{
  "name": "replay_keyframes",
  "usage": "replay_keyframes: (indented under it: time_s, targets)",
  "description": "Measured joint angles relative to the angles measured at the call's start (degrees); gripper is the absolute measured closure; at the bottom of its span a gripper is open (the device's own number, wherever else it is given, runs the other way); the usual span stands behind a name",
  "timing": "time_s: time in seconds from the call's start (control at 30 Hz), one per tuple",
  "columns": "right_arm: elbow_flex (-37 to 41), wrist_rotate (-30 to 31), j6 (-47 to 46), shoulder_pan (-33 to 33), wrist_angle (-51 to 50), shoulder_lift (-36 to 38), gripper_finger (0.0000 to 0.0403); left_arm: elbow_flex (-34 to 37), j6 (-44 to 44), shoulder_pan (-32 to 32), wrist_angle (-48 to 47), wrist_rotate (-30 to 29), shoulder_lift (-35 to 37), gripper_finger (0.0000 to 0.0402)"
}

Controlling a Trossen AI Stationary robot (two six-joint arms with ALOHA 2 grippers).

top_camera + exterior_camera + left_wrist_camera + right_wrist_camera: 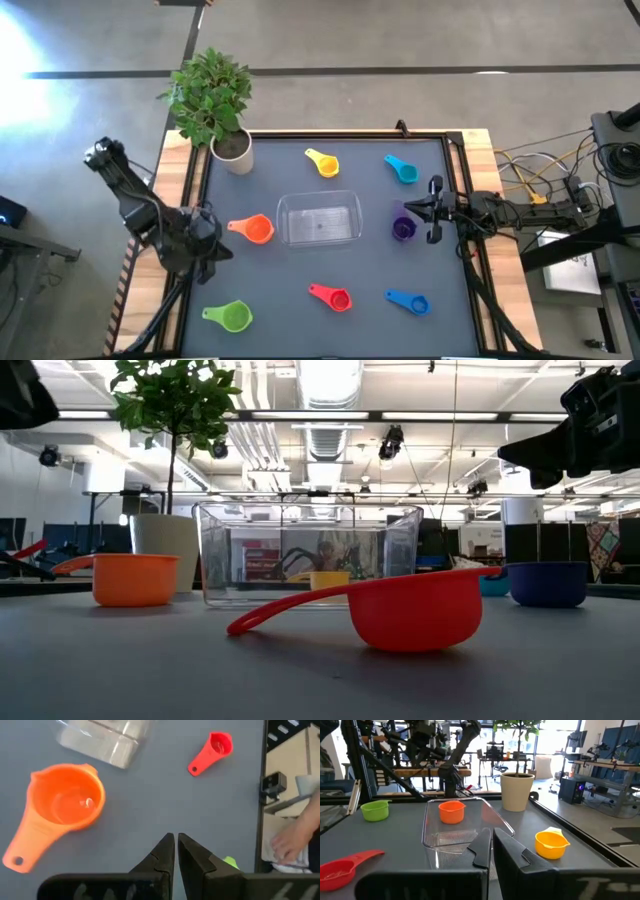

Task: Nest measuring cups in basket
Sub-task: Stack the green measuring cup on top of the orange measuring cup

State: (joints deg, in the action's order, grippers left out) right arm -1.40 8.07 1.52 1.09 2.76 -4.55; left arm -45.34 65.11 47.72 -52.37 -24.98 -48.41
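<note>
Lying scattered around a clear basket (319, 219) at the middle of the dark surface (290, 320) are seven visible cups. Going left to right in the high view: the green cup (234, 317) is sitting near the front-left corner, its handle pointing left. The orange cup (257, 229) is lying just left of the basket, its handle also running left, toward the left gripper (207, 233), which is hovering at the left edge with its fingers (165, 852) pressed together on nothing. A potted plant (215, 100) is standing in a white pot at the back-left corner.

The basket is a see-through rectangular tub with rounded corners, its long axis running left-right, and nothing is showing inside it. Behind it, the yellow cup (326, 165) is pointing its handle back-left. In front, the red cup (338, 298) is aiming its handle left and slightly back.

Further right, the light blue cup (405, 173) is lying at the back with its handle pointing back-left, and the blue cup (416, 304) is resting at the front with its handle pointing left. The purple cup (403, 229) is sitting just right of the basket, right beside the right gripper (436, 210), whose fingers (482, 845) are likewise clenched and empty.
</note>
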Motion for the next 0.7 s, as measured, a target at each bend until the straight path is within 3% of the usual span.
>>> replay_keyframes:
  time_s: [0.2,0.4,0.7]
  targets:
    - [0.01,0.01,0.0,-0.01,0.0,0.01,0.0394,0.07,1.89,2.01,0.49,0.87,-6.87,0.0353]
    - [0.01,0.01,0.0,0.0,0.0,0.0,0.0394,0.09,4.5,2.0,1.88,7.79,-12.76,0.0299]
    - [0.01,0.01,0.0,0.01,0.0,-0.01,0.0394,0.09,7.66,2.54,8.95,13.27,-19.73,0.024]
